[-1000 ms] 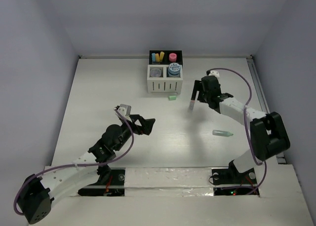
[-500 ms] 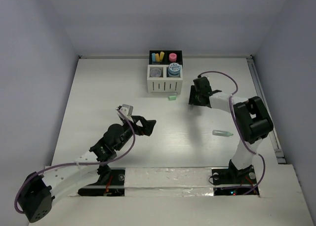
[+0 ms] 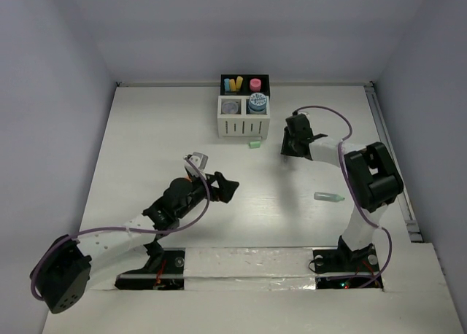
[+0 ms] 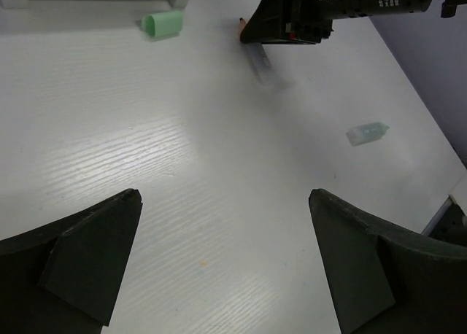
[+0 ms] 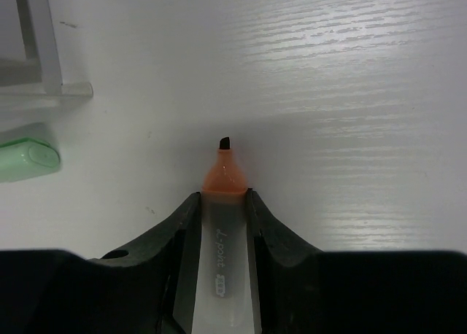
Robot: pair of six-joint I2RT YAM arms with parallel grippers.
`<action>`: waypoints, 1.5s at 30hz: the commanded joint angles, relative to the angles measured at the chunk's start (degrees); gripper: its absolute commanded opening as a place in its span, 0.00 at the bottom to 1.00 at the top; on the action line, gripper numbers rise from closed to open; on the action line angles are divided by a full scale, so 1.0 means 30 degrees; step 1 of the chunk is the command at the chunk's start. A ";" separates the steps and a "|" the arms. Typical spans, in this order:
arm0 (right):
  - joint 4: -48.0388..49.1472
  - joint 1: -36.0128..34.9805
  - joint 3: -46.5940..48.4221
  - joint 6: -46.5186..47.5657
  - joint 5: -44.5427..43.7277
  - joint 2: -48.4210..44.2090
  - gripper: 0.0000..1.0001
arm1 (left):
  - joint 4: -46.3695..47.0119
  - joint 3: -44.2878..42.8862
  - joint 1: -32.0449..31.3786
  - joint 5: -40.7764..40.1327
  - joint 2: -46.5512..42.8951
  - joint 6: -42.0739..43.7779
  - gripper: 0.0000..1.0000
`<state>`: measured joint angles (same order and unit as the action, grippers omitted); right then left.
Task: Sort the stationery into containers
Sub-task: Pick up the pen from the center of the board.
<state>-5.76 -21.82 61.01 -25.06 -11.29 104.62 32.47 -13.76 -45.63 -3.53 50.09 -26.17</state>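
The left gripper [image 3: 225, 187] hangs over the near-middle of the table [image 3: 160, 130] with its jaws spread wide and nothing between them, so it poses little risk. Further right, the organiser [image 3: 243, 127] stands at the far side. It holds two rolls [image 3: 256, 103], one in each white bin, one pink stub [image 3: 255, 84] in the right black bin, and what look like two yellow stubs [image 3: 236, 84] and one blue in the left black bin, though they are too small to count for certain. One green stub [image 3: 255, 144] lies loose just in front of the organiser. Just right of it, the right gripper [image 5: 221, 197] is closed snugly on the one marker [image 5: 221, 261], whose orange tip pokes out past the fingertips. The marker is low against the table, so its bare nib could streak the surface if dragged. It could also swivel in the narrow pinch or nudge the green stub. One pale green piece [image 3: 329, 197] lies alone, nearer on the right.
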 commanded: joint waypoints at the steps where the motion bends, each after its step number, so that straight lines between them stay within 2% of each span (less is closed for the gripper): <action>1: 0.0542 -0.0050 -0.0587 0.0267 0.0304 -0.1412 0.00 | 0.1920 -0.1272 0.0033 0.1930 0.1054 -0.0708 0.99; 4: 0.2440 -0.0050 -0.1964 0.0063 0.1997 -0.3835 0.00 | 0.3001 -0.1507 0.0033 0.3016 0.2079 -0.1556 0.96; 7: 0.3266 -0.0954 -0.3022 -0.0406 0.2094 -0.5831 0.00 | 0.4467 -0.1741 0.0033 0.3636 0.3454 -0.2524 0.91; 11: 0.4317 -0.3907 -0.3521 -0.1165 0.2297 -0.7300 0.00 | 0.5026 -0.2590 0.0033 0.4134 0.5274 -0.2994 0.86; 15: 0.5553 -0.5730 -0.3551 -0.1783 0.2679 -0.7773 0.00 | 0.5553 -0.3324 0.0033 0.4253 0.6362 -0.3287 0.79; 19: 0.6779 -0.6639 -0.3580 -0.2047 0.3380 -0.7802 0.00 | 0.6227 -0.3149 0.0033 0.2939 0.6246 -0.3785 0.69; 20: 0.6928 -0.6641 -0.3638 -0.2105 0.3440 -0.7802 0.00 | 0.6228 -0.3177 0.0033 0.2702 0.6215 -0.3814 0.65; 40: 0.8541 -0.7520 -0.4340 -0.2779 0.5636 -0.8447 0.00 | 0.6755 -0.3471 0.0033 0.0772 0.6948 -0.3990 0.42; 43: 0.8950 -0.7520 -0.4459 -0.3160 0.6075 -0.8476 0.00 | 0.6872 -0.3470 0.0033 0.0679 0.6918 -0.3961 0.25; 44: 0.9067 -0.7520 -0.4459 -0.3306 0.6164 -0.8447 0.00 | 0.6843 -0.3470 0.0033 0.0737 0.6947 -0.3932 0.13; 45: 0.9155 -0.7520 -0.4459 -0.3336 0.6223 -0.8476 0.00 | 0.6843 -0.3441 0.0033 0.0737 0.6948 -0.3816 0.08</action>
<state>17.10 -43.66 47.77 -33.47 5.06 80.97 48.86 -22.44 -45.63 -0.62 71.64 -38.63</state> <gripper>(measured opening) 0.329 0.141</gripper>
